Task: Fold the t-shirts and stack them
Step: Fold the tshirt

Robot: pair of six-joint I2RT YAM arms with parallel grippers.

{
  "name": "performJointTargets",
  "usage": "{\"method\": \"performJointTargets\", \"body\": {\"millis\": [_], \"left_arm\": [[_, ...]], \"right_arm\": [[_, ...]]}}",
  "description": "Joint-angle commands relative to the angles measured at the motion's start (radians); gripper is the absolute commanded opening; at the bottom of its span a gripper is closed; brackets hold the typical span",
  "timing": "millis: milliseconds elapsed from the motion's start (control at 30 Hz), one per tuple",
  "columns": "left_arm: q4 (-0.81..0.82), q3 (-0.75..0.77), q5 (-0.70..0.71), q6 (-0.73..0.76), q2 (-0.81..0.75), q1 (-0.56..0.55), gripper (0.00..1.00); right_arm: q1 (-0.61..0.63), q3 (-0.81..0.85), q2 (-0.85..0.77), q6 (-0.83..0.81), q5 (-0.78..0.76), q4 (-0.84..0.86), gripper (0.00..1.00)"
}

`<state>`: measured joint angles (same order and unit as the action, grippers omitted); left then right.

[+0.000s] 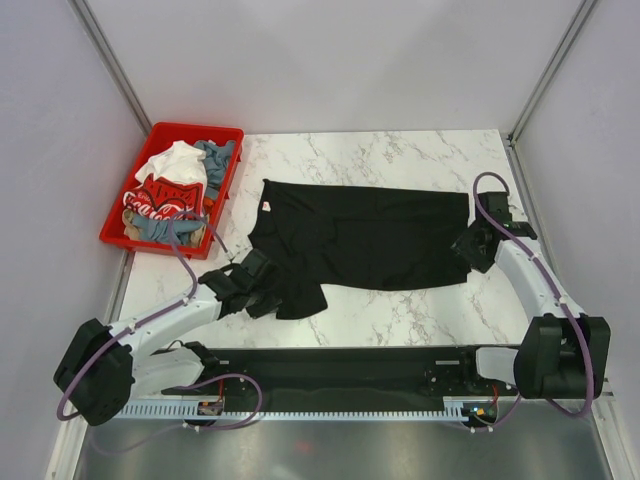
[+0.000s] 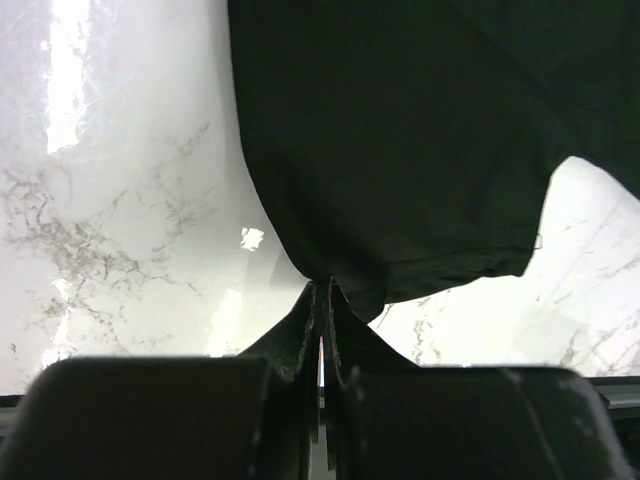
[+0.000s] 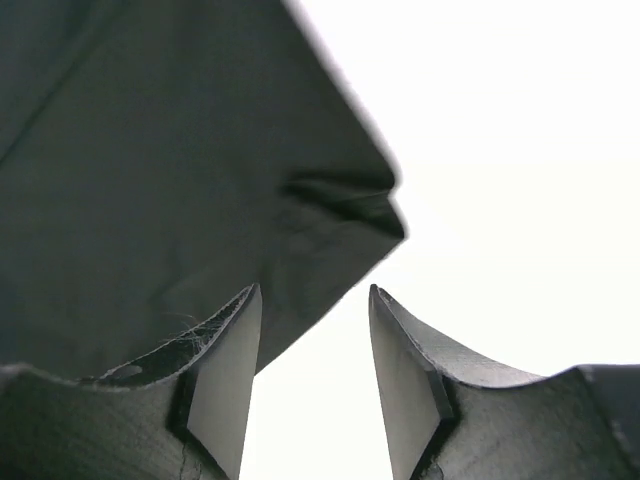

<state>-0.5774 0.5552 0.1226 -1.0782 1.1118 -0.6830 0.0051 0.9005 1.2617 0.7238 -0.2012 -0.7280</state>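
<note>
The left gripper [image 2: 322, 285] has its jaws pressed together. The edge of the black t-shirt [image 2: 400, 130] runs straight into their tips, so they are pinched on that thin cloth. From the overhead view, this grip [image 1: 268, 290] is at the shirt's near-left flap, which looks like a sleeve.

The right gripper [image 3: 313, 290] has its jaws standing apart and not closed on anything. A corner of the black t-shirt [image 3: 150, 150] lies ahead of them, about in line with the right finger. Its edge slants down to the left finger [image 3: 225, 380], but whether it touches that finger cannot be told.

The only readable writing is white Coca-Cola lettering on the red t-shirt [image 1: 160, 200]. This shirt lies in the red bin [image 1: 195, 127], well beyond the left jaws, along with a white t-shirt [image 1: 178, 162] and a grey-blue t-shirt [image 1: 217, 155]. The black t-shirt [image 1: 370, 235] has a small pale neck label [image 1: 266, 207], too small to read.

The black shirt lies spread flat on the marble table [image 1: 400, 150], between the two sets of jaws. Its long axis runs from one gripper to the other, with the neck end towards the left jaws. The straight far end stops just beside the right gripper [image 1: 468, 243].
</note>
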Motion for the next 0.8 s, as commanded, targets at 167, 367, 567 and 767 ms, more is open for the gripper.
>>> {"method": "performJointTargets", "body": {"millis": [167, 367, 567, 767], "left_arm": [[0.008, 0.051, 0.037, 0.009, -0.038, -0.006, 0.02], [0.017, 0.035, -0.018, 0.1, -0.069, -0.006, 0.02], [0.042, 0.017, -0.032, 0.098, -0.072, -0.006, 0.02], [0.062, 0.011, -0.041, 0.1, -0.069, -0.006, 0.02]], "right_arm": [[-0.08, -0.06, 0.024, 0.078, -0.027, 0.022, 0.52], [-0.082, -0.054, 0.122, 0.094, -0.01, 0.078, 0.5], [-0.082, -0.031, 0.189, 0.123, 0.014, 0.105, 0.49], [-0.082, -0.029, 0.222, 0.134, 0.022, 0.13, 0.48]]}}
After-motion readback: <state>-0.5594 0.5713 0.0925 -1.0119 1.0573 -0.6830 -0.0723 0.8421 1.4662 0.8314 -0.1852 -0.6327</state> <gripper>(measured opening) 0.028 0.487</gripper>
